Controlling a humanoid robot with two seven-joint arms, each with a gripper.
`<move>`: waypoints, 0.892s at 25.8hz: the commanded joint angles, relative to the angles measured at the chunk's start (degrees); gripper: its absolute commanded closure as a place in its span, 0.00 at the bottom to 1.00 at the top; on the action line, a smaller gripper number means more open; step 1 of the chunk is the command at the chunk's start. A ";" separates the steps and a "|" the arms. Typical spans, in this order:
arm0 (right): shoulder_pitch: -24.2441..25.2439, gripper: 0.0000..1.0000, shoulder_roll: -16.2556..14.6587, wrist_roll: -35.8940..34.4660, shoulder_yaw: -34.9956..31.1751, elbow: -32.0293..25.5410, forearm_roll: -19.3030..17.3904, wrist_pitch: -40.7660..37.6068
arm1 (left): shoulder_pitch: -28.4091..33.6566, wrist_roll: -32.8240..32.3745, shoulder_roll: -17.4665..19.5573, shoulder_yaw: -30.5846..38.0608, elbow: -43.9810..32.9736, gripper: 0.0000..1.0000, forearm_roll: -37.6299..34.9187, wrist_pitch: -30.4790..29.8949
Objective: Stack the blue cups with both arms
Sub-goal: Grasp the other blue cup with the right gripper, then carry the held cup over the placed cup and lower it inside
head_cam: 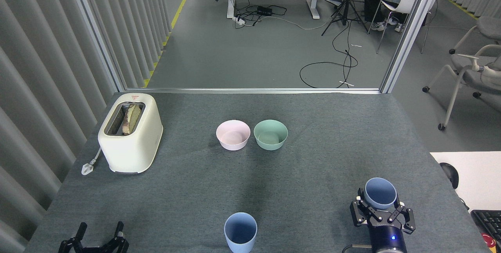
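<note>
One blue cup [240,231] stands upright at the table's front edge, near the middle. The other blue cup [380,192] stands at the front right. My right gripper [381,205] is open, its black fingers [358,210] spread on either side of that cup's lower body, which it hides. A small blue light glows on its wrist. My left gripper [100,234] stands open at the bottom left, with nothing between its fingers, far left of the middle cup.
A pink bowl [233,134] and a green bowl [270,134] sit side by side mid-table. A cream toaster [130,132] with bread stands at the left. A white desk with a keyboard [487,221] adjoins the table's right side.
</note>
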 commanded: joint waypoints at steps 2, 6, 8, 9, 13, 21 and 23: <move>-2.29 0.00 0.27 -0.27 0.68 2.93 -0.09 0.46 | -0.01 0.01 0.01 0.00 0.18 0.00 0.00 -0.09; -2.20 0.19 0.45 -0.53 0.68 3.10 0.00 1.60 | -0.01 0.01 0.01 0.00 0.18 0.00 0.00 0.00; -1.58 0.46 0.53 -0.62 0.94 2.57 0.00 1.16 | -0.01 0.01 0.01 0.00 0.18 0.00 0.00 -0.09; -1.58 0.46 0.53 -0.62 1.03 2.40 0.00 0.99 | -0.10 0.01 -0.08 0.00 0.18 0.00 0.00 -0.09; 0.88 0.49 0.53 -1.06 1.47 -1.29 0.09 -0.60 | -0.10 0.01 -0.17 0.00 0.09 0.00 -0.09 -0.09; 14.68 0.56 0.97 -0.53 9.38 -34.25 0.79 -5.87 | 0.16 0.01 -0.52 -0.18 0.09 0.00 -0.09 -0.09; 15.29 0.56 1.76 -0.27 14.04 -38.30 4.13 -5.96 | 0.25 0.01 -0.52 -0.18 0.00 0.00 -0.09 -0.09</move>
